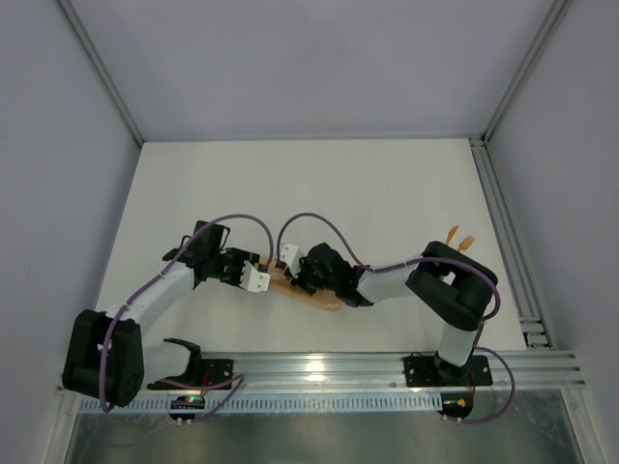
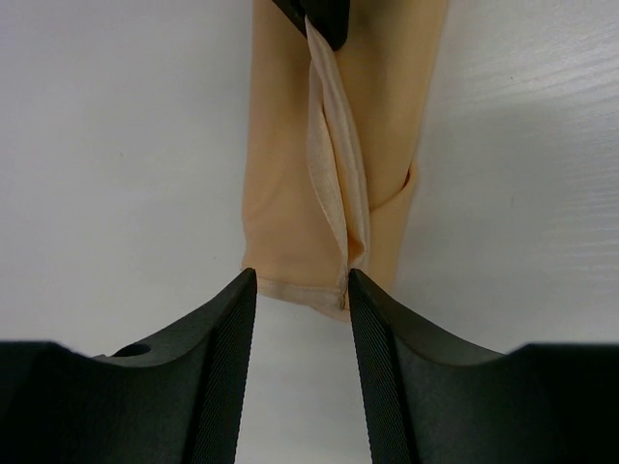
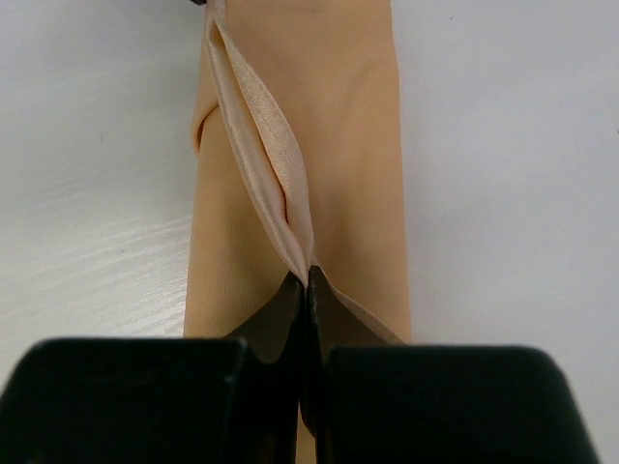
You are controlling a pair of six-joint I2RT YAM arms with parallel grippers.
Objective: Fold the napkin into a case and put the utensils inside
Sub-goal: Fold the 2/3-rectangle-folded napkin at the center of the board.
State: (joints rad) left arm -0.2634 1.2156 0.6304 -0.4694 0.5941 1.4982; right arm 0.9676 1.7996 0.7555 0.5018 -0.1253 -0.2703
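The peach-orange napkin (image 1: 326, 302) lies folded into a narrow strip under the two wrists. My right gripper (image 3: 309, 275) is shut on a raised lengthwise fold of the napkin (image 3: 338, 145), lifting it into a ridge. In the left wrist view the napkin (image 2: 280, 193) runs away from me, its near end between the fingertips of my open left gripper (image 2: 300, 282), which holds nothing. The right gripper's dark tip (image 2: 324, 17) pinches the ridge at the far end. From above, the left gripper (image 1: 261, 280) and right gripper (image 1: 290, 275) nearly meet. Orange utensils (image 1: 461, 237) lie far right.
The white table (image 1: 290, 184) is bounded by a metal rail (image 1: 503, 232) on the right and a rail along the near edge (image 1: 319, 367). The right arm's elbow (image 1: 455, 285) stands just in front of the utensils.
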